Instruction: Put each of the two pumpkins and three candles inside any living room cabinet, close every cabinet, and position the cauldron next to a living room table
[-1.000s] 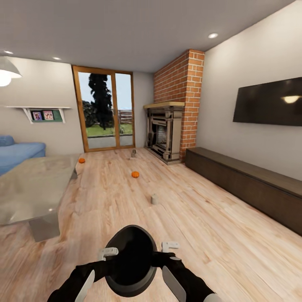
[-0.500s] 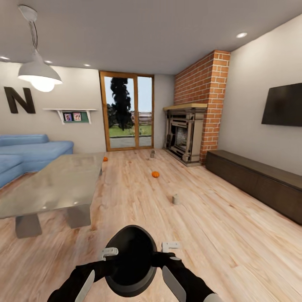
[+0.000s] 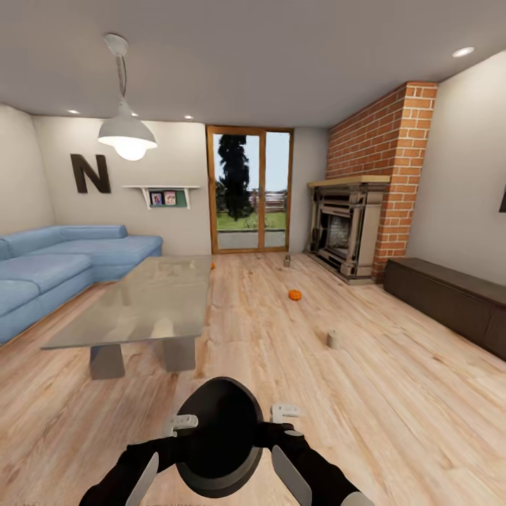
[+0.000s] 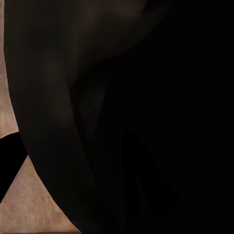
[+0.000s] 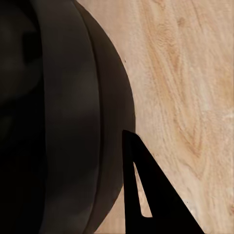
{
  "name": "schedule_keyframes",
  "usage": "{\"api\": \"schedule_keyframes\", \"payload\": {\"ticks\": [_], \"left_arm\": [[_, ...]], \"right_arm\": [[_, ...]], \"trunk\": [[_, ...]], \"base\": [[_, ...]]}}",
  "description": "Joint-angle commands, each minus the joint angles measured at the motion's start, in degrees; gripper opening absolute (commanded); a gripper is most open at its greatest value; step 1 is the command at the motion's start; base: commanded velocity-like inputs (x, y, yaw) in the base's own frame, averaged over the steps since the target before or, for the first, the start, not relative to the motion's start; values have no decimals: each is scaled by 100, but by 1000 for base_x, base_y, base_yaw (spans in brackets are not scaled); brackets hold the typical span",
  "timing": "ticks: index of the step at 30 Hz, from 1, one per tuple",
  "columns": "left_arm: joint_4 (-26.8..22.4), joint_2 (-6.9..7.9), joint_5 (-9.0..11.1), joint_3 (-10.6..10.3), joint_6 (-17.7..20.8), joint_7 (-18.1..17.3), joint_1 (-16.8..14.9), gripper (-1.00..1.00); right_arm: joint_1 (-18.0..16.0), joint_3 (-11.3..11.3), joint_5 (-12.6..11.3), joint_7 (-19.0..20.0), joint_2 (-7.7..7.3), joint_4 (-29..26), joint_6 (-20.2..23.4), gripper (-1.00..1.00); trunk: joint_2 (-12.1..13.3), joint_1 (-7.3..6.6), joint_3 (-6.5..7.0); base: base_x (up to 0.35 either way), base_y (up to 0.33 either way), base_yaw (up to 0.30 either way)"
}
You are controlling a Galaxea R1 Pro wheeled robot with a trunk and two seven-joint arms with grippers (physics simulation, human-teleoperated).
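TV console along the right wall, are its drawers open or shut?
Shut, as far as visible: the TV console shows flat dark fronts with no drawer pulled out.

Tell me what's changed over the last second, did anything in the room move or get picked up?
Only the view changed: the robot turned to its left, so the sofa, lamp and coffee table swung into sight while the dark console slid toward the right edge. Nothing was grabbed or released. The cauldron stays between the left gripper and right gripper, and the pumpkin and candle lie where they were on the floor.
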Motion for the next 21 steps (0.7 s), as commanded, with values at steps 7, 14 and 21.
{"api": "schedule_keyframes", "payload": {"ticks": [7, 14, 21], "left_arm": [[-100, 6, 94, -11, 29, 21, -5, -100], [-103, 6, 92, -11, 29, 21, -5, -100], [-103, 6, 93, -11, 29, 21, -5, -100]], "right_arm": [[-6, 11, 3, -57, 0, -6, 29, -100], [-6, 11, 3, -57, 0, -12, 29, -100], [-6, 11, 3, -57, 0, -12, 29, -100]], "trunk": [[-4, -1, 24], [-4, -1, 45], [-4, -1, 46]], "base": [[0, 222, 248], [24, 150, 177], [95, 40, 10]]}}
